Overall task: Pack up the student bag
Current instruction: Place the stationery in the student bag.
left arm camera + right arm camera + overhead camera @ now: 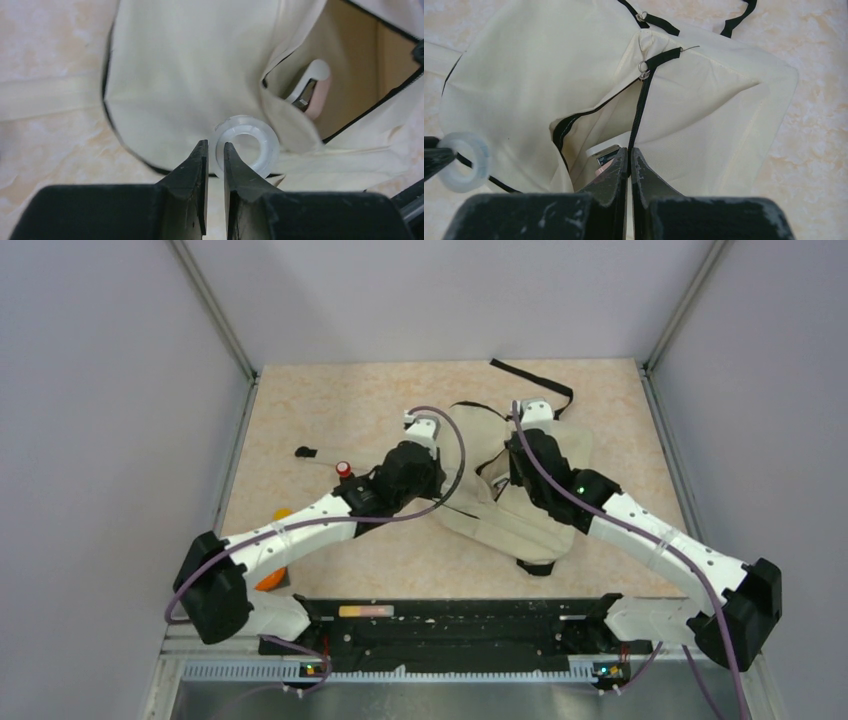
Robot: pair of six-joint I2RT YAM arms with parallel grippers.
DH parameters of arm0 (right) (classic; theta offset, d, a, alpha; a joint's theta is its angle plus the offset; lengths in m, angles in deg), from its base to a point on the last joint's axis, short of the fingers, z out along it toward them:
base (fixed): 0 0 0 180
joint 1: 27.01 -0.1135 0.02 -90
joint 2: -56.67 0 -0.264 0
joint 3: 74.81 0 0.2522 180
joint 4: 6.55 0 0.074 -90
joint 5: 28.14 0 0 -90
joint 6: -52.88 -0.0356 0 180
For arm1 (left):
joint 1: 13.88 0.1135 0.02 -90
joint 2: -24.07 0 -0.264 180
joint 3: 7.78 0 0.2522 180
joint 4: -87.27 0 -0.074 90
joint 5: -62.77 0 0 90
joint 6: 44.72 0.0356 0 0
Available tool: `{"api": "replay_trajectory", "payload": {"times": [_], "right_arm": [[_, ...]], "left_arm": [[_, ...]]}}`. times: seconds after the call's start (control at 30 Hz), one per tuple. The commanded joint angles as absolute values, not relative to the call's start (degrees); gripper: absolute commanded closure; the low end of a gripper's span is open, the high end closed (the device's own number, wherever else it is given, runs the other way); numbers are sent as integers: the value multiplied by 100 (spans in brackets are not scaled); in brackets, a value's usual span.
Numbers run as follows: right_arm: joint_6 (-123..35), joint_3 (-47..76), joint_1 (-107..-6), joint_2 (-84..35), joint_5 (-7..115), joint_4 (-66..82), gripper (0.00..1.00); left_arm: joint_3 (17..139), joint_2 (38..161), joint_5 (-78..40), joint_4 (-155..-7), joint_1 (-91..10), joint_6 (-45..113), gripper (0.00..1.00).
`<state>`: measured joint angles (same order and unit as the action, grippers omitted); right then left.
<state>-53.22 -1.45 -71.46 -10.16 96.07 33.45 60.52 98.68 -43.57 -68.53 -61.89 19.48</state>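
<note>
Student bag [480, 512], a large cream fabric backpack with black zipper trim: lies flat on the beige marbled tabletop [320, 405], centre-right, between the two arms, zippered mouth partly open.

Right gripper [629, 150]: jaws closed tight on the black zipper edge [640, 107] of the mouth, lifting it so that the opening gapes.

Left gripper [215, 146]: jaws pinched almost together on the wall of a translucent white tape roll [240, 124]. The roll hangs just outside the mouth, over the bag's outer panel. A white-and-pink object with a metal clip [314, 82] sits inside already; cannot tell what it is.

Risks from here (judgement):
- The roll is held by the fingertips only, on a thin curved wall. A brush against fabric could pivot it or pull it free.
- A loose cream fabric flap [290, 125] at the near lip stands between roll and opening. The roll may snag on it, push it inward and narrow the mouth, or drop onto the outside of the bag if released early.
- The right pinch holds only a narrow strip of zipper edge. If it slips, the mouth collapses.
- The object inside lies near the mouth and may block entry.
- Both grippers work close together at the opening, so contact between them is possible.
</note>
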Motion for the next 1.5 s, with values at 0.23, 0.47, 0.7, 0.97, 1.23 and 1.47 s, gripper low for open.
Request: {"api": "replay_trajectory", "payload": {"times": [0.23, 0.47, 0.7, 0.97, 1.23, 1.47], "right_arm": [[-5325, -118, -7166, -654, 9653, 3055, 100], [-5330, -149, -7165, -659, 9649, 3043, 100], [-5348, -158, -7166, -662, 9657, 3042, 100], [-5311, -270, -7166, -558, 9667, 2932, 100], [-5093, -738, -7166, -85, 9441, 2482, 100], [-4928, -1093, -7157, 317, 9122, 2146, 100]], "left_arm": [[7513, 11654, -3406, -8205, -6363, 1819, 91], [7856, 12401, -2886, -8616, -6397, 1532, 91], [8033, 12682, -2859, -8525, -6433, 1660, 79], [7689, 12206, -3201, -8346, -6433, 1902, 37], [6807, 10640, -4116, -7344, -6361, 2093, 20], [7115, 9971, -4399, -5078, -5627, 1930, 18]]}}
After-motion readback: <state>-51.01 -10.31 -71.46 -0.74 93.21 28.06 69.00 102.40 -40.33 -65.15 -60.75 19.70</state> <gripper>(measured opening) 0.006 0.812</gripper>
